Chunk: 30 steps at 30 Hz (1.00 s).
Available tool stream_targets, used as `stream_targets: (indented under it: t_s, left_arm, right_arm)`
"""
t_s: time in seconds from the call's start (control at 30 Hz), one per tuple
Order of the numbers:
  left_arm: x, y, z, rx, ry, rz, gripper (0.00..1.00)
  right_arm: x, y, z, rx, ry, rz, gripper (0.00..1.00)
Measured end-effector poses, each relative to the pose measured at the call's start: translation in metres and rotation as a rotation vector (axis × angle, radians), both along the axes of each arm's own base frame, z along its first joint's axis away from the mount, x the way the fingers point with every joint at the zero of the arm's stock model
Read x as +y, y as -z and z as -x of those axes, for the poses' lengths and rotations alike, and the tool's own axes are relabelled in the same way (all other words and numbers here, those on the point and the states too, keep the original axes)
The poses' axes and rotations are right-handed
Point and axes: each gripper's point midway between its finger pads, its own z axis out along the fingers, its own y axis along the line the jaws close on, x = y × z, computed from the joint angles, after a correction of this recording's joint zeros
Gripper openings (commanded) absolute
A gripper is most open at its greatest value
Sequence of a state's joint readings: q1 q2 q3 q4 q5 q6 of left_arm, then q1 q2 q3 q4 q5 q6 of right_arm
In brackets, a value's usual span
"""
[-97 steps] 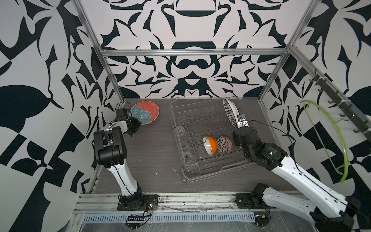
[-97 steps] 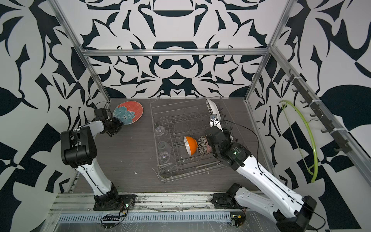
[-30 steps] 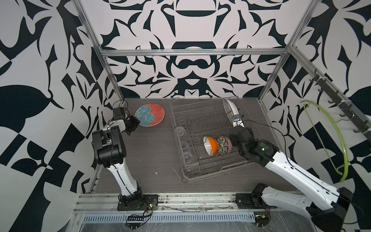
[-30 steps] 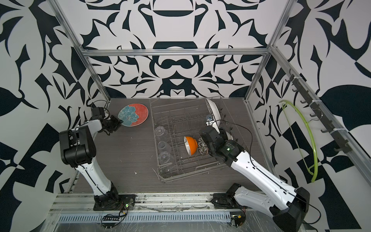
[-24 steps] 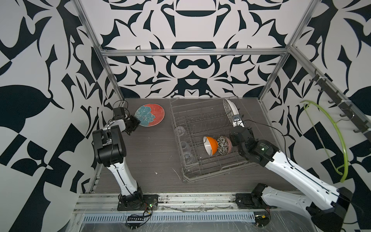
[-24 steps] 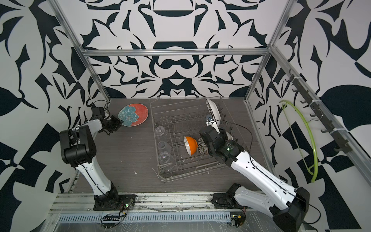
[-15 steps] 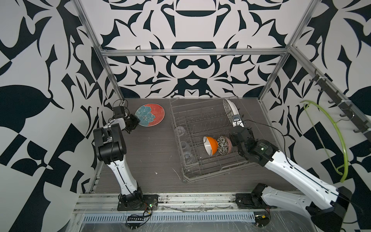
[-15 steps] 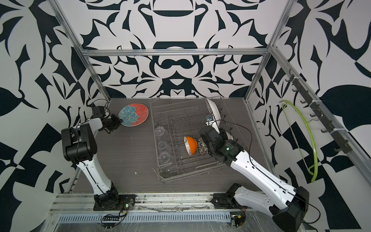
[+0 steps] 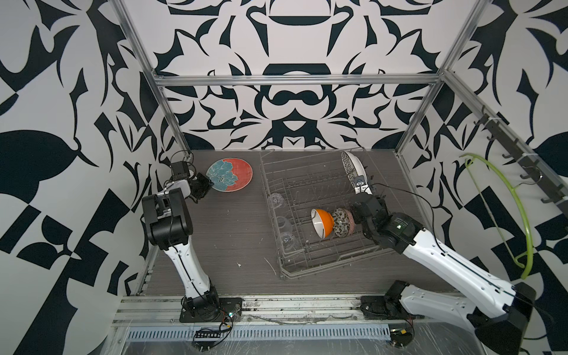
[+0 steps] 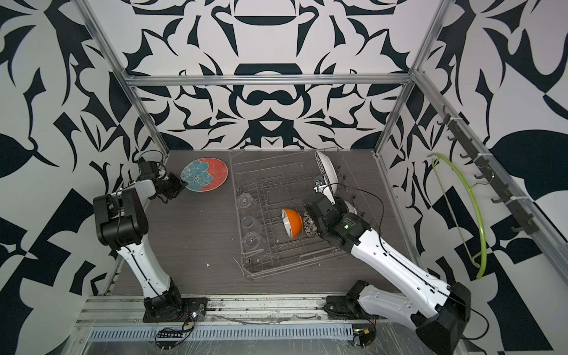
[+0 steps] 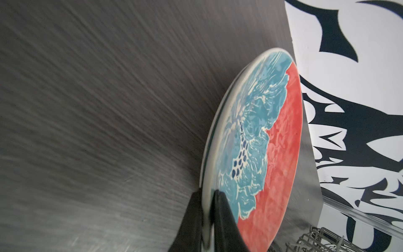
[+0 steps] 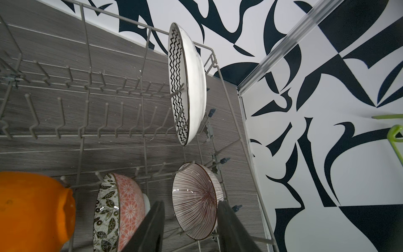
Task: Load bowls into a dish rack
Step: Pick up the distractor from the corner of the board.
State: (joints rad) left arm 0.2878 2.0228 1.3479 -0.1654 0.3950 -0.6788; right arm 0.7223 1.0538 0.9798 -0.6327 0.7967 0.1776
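Observation:
Three bowls stand on edge in the grey wire dish rack (image 9: 295, 184): the orange bowl (image 9: 322, 222), the floral bowl (image 9: 341, 222) and, seen from the right wrist, the striped bowl (image 12: 196, 198). My right gripper (image 12: 190, 203) is open, above and short of the striped bowl, with nothing between its fingers. In both top views it (image 10: 313, 212) hangs over the rack's right end. My left gripper (image 11: 207, 193) is shut on the rim of the flower plate (image 11: 272, 152), which is at the table's back left (image 9: 230, 174).
A white plate with a zigzag pattern (image 9: 350, 167) stands in the rack's far right corner. Three clear glasses (image 9: 284, 222) sit along the rack's left side. A green hanger (image 9: 519, 209) hangs on the right wall. Patterned walls close in three sides.
My left jaws have closed on the flower plate's rim. The right gripper has stayed almost still above the rack, short of the striped bowl.

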Motion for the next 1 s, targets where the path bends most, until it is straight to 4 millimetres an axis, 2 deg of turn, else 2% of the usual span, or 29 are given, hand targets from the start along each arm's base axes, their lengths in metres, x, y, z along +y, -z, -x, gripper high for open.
stream_targets:
  t_s: [0.3,0.6,1.0]
  left_arm:
    - [-0.0008,-0.0008,0.0006,0.001,0.002,0.003,0.04]
    - [-0.0005,-0.0099,0.0028,-0.009,0.004,-0.008,0.05]
    - [-0.0009,-0.0068,0.0060,0.001,0.002,-0.009,0.05]
  right_arm:
    - [0.0003,0.0002,-0.0003,0.000,0.001,0.004,0.44]
    - [0.0014,0.0001,0.0002,-0.001,-0.003,0.005,0.44]
    - [0.0003,-0.0004,0.0001,-0.004,0.002,0.010,0.43]
